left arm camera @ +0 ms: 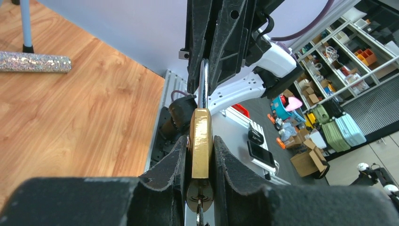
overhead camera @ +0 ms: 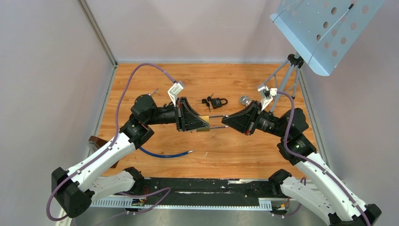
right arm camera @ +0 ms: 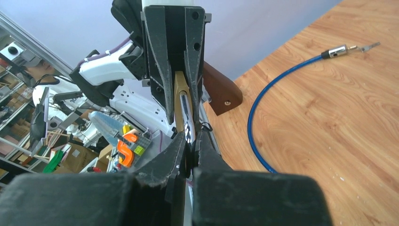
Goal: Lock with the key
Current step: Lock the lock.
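Two hands of mine meet over the middle of the desk (overhead camera: 244,146), holding one brass padlock (overhead camera: 203,124) between them in the air. My left hand (overhead camera: 205,123) is clamped on the lock's brass body, its fingers (left arm camera: 171,162) pressed flat against both broad faces, with the keyhole end toward my wrist. Something small and metallic shows at that keyhole, but it is cropped too tightly to say whether it is a key. My right hand (overhead camera: 226,120) is closed tight on the far end of the long silver shackle (overhead camera: 216,121), which runs level from the body to my right fingertips. I cannot tell whether the shackle is seated in the body.

Behind the brass lock, near the desk's back half, lies a small black padlock (overhead camera: 219,101) with a few keys (overhead camera: 205,102) just beside it on its left. A silvery round piece (overhead camera: 244,100) sits further right, near the legs of a tripod (overhead camera: 288,75). A blue cable (overhead camera: 164,154) curves along the wood on my left side.
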